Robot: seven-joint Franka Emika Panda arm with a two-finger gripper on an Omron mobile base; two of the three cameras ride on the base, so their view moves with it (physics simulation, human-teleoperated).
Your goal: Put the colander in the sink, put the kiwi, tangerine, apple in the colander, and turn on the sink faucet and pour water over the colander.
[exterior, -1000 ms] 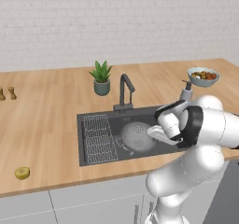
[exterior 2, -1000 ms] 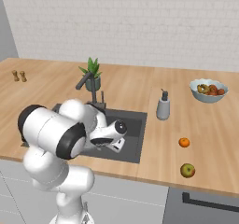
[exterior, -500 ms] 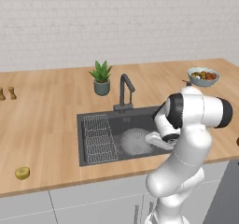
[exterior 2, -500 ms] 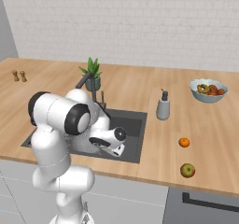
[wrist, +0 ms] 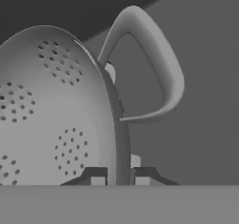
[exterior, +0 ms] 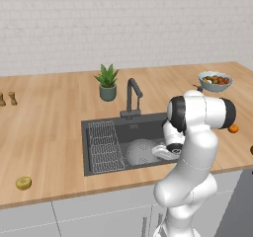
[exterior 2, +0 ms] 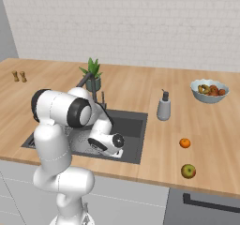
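Note:
The grey perforated colander (exterior: pixel 140 151) sits low inside the dark sink (exterior: pixel 97 126), right of the wire rack. My gripper (wrist: pixel 119 175) is shut on the colander (wrist: pixel 46 111); one finger is inside the rim and one outside, just below a loop handle. In the base views my hand (exterior: pixel 167 152) reaches down into the basin (exterior 2: pixel 133 130). The faucet (exterior: pixel 131 95) stands behind the sink. The kiwi (exterior: pixel 23 182) lies at the counter's front left. On the right counter are the tangerine (exterior 2: pixel 185 143) and, nearer the front edge, the apple (exterior 2: pixel 188 171).
A pale fruit bowl (exterior 2: pixel 210 90) stands at the back right and a soap bottle (exterior 2: pixel 163 108) beside the sink's right edge. A potted plant (exterior: pixel 107 82) is behind the faucet. The wire rack (exterior: pixel 106 144) fills the sink's left part. Small shakers (exterior: pixel 7 98) stand far left.
My arm has drawn its elbow up and back over the sink's right side, and the hand with the colander has sunk a little lower in the basin. The fruits have not moved.

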